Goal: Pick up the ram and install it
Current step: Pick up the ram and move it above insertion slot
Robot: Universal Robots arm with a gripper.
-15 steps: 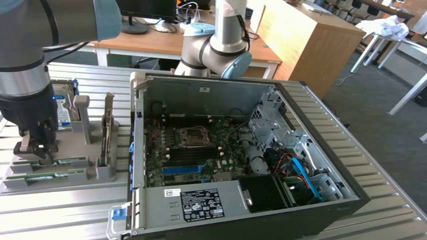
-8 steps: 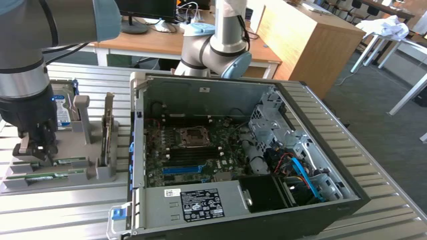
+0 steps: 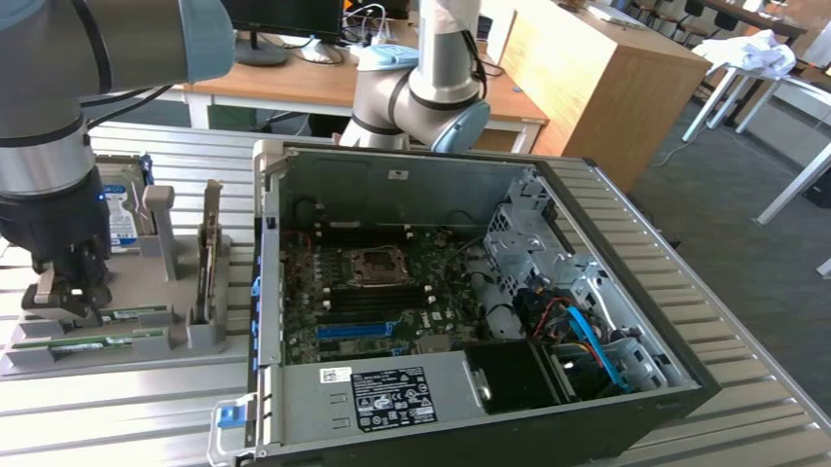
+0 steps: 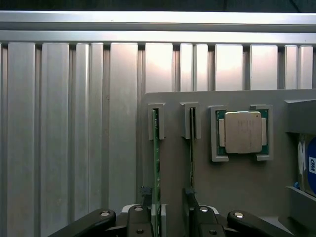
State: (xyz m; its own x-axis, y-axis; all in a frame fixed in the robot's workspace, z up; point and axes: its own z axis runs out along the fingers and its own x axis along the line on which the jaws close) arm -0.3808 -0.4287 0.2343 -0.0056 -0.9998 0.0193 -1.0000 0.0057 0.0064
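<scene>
Two green ram sticks stand on edge in slots of a grey holder (image 4: pixel 173 148). The ram (image 4: pixel 156 163) farther from the processor lies between my gripper's (image 4: pixel 168 205) two dark fingers, which are open and not touching it. The second ram stick (image 4: pixel 191 158) runs just beside the other finger (image 4: pixel 189 196). In the exterior view my gripper (image 3: pixel 68 300) hangs low over the holder's (image 3: pixel 195 336) end on that view's left, with the ram sticks (image 3: pixel 97 341) lying under and beside it.
A square silver processor (image 4: pixel 243 132) sits in a pocket of the holder, and a blue-labelled hard drive (image 3: pixel 124 209) stands behind it. An open computer case (image 3: pixel 389 418) with its motherboard (image 3: pixel 377 292) lies to the exterior view's right on the ribbed aluminium table (image 4: pixel 74 123).
</scene>
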